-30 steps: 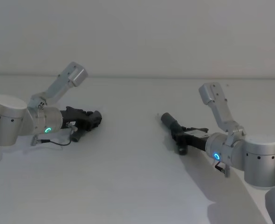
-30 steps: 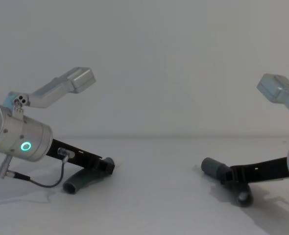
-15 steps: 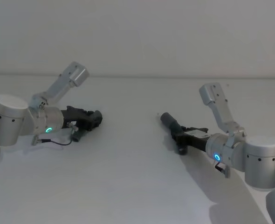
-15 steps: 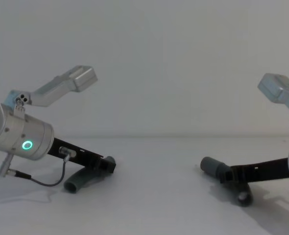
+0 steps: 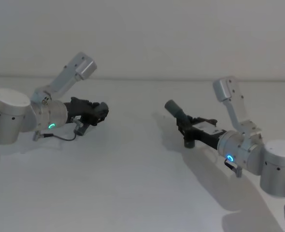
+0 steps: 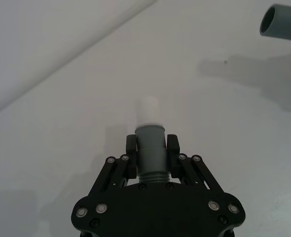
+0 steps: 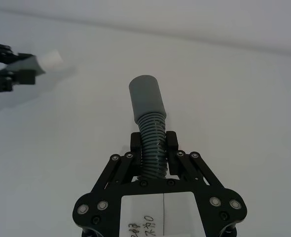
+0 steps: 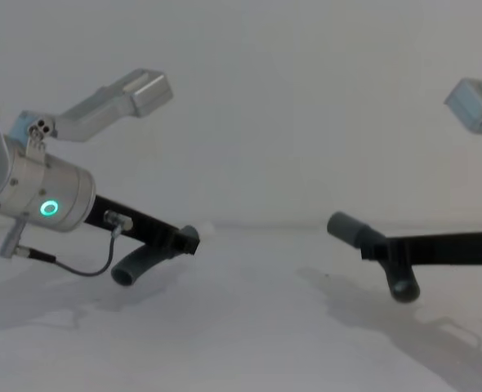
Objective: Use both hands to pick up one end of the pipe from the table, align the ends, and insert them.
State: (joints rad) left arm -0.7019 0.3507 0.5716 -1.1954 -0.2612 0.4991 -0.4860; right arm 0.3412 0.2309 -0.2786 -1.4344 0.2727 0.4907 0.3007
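Note:
Both grippers hold their half of the pipe clear of the white table [image 5: 133,188]. My left gripper [image 5: 98,112] is shut on the grey collar [image 6: 150,143], and the whitish tip [image 6: 148,109] sticks out beyond the fingers. That piece's ribbed tail [image 8: 135,266] hangs below the left gripper [image 8: 185,240]. My right gripper [image 7: 153,144] is shut on the ribbed body [image 7: 152,133] just behind the wide grey cuff [image 7: 146,101]. In the chest view the cuff [image 8: 345,227] points left and up from the right gripper [image 8: 380,247]. A wide gap separates the two ends, which roughly face each other.
A thin black cable [image 8: 86,265] loops under the left wrist. Shadows of both arms fall on the table [image 8: 249,327] below them. A plain pale wall stands behind the table's far edge [image 5: 147,79].
Both arms have risen, lifting the two pipe pieces off the table. The right piece's cuff now sits higher and farther from me; the left piece's tail hangs free.

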